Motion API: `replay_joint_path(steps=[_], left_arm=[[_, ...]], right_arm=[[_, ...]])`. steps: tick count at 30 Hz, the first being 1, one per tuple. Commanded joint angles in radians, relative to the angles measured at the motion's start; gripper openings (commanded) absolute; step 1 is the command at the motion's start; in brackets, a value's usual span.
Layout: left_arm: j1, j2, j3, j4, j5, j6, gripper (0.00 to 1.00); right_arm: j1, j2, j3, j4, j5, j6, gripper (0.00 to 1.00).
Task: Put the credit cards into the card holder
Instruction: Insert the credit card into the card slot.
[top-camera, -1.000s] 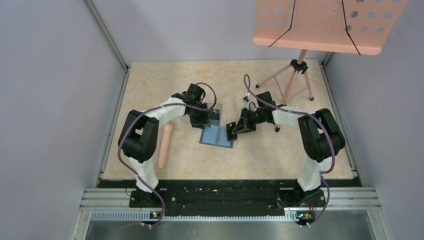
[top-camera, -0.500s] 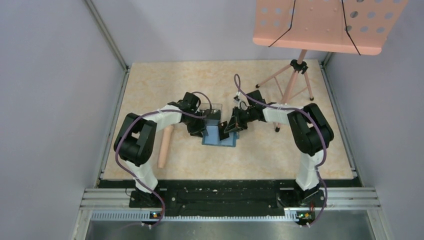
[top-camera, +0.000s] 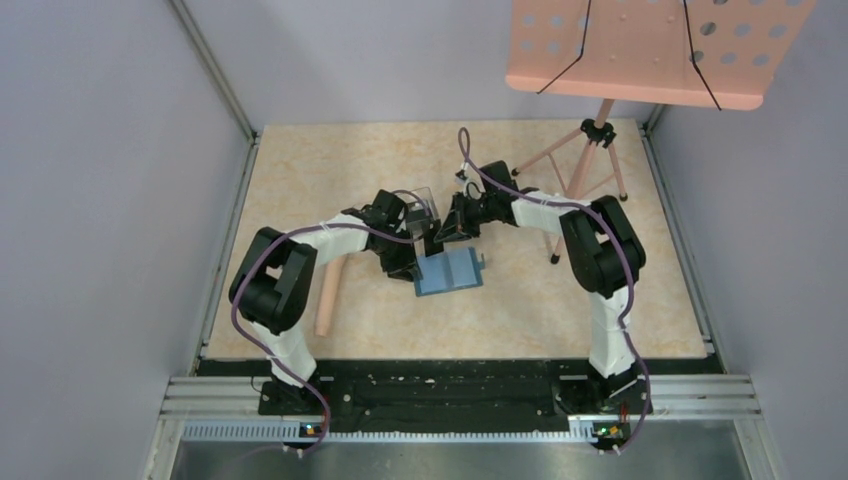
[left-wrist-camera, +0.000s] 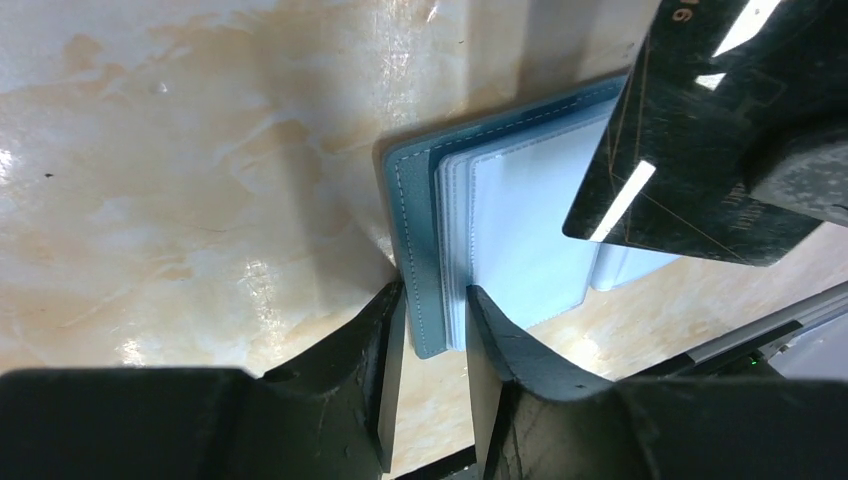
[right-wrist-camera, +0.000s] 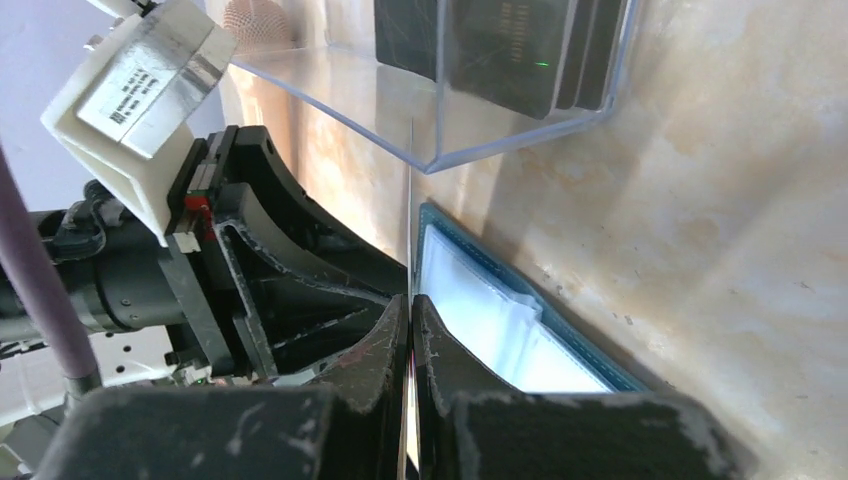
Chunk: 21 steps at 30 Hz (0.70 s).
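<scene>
The teal-blue card holder (top-camera: 450, 272) lies open on the table, its pale blue inner sleeves (left-wrist-camera: 525, 240) facing up. My left gripper (left-wrist-camera: 432, 325) straddles its left edge, one finger on the cover and one on the sleeves, not yet closed on it. My right gripper (right-wrist-camera: 411, 312) is shut on a black credit card (left-wrist-camera: 690, 170), held edge-on just above the holder's far edge (right-wrist-camera: 500, 320). More black credit cards (right-wrist-camera: 510, 50) stand in the clear plastic box (top-camera: 425, 203) just behind the holder. In the top view the right gripper (top-camera: 447, 232) sits between box and holder.
A beige cylinder (top-camera: 328, 295) lies inside the bend of the left arm. A pink music stand's tripod (top-camera: 585, 165) stands at the back right, its perforated desk (top-camera: 650, 50) overhanging the table. Grey walls close the left, right and back sides.
The right gripper carried the card left and farther back, to the holder's far edge. The left gripper came down to the holder's left edge and narrowed on it. The holder turned slightly.
</scene>
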Motion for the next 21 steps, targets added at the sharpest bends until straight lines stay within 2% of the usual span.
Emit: replay_joint_path(steps=[1,7,15,21], left_arm=[[-0.005,-0.026,-0.016,-0.015,-0.003,-0.008,0.35],[-0.004,-0.061,-0.041,0.013,0.041,-0.033,0.36],[0.008,-0.079,-0.066,0.038,0.065,-0.071,0.36],[0.011,-0.053,-0.068,0.047,0.082,-0.070,0.21]], right_arm=[[-0.009,-0.040,-0.033,0.000,0.015,-0.040,0.00],[-0.079,-0.124,-0.210,0.096,-0.011,-0.003,0.00],[-0.094,-0.136,-0.257,0.137,-0.037,-0.010,0.00],[-0.095,-0.118,-0.264,0.129,-0.041,-0.011,0.00]])
